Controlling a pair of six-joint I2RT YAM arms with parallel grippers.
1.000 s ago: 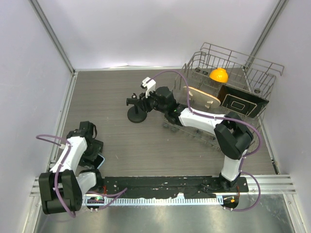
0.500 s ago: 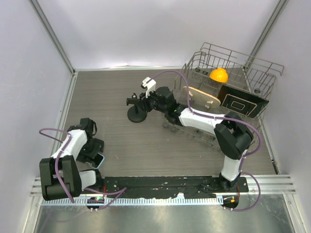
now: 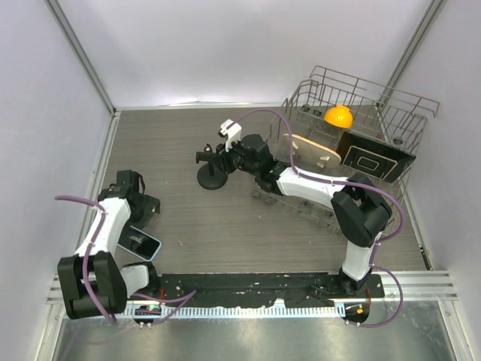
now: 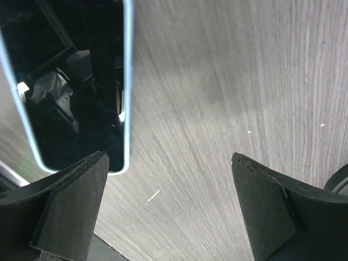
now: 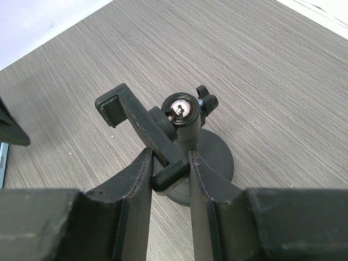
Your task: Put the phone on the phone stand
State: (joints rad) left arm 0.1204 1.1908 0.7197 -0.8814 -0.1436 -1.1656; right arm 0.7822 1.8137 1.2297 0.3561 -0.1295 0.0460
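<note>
Beside left end effector (image 4: 169, 163), spread wide, empty, phone (image 4: 81, 103) partly cropped, right end effector (image 5: 169, 162) clamping phone stand (image 5: 216, 157)

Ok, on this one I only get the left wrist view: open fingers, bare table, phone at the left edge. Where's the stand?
Observer: The top view shows the phone stand mid-table, well away from the phone.
Operator: Is anything touching it?
Observer: Yes. In the right wrist view, the right gripper is shut on the stand's clamp.
Operator: And how does the whole phone lie?
Observer: Flat on the table, screen up, at the near left beside the left arm.
</note>
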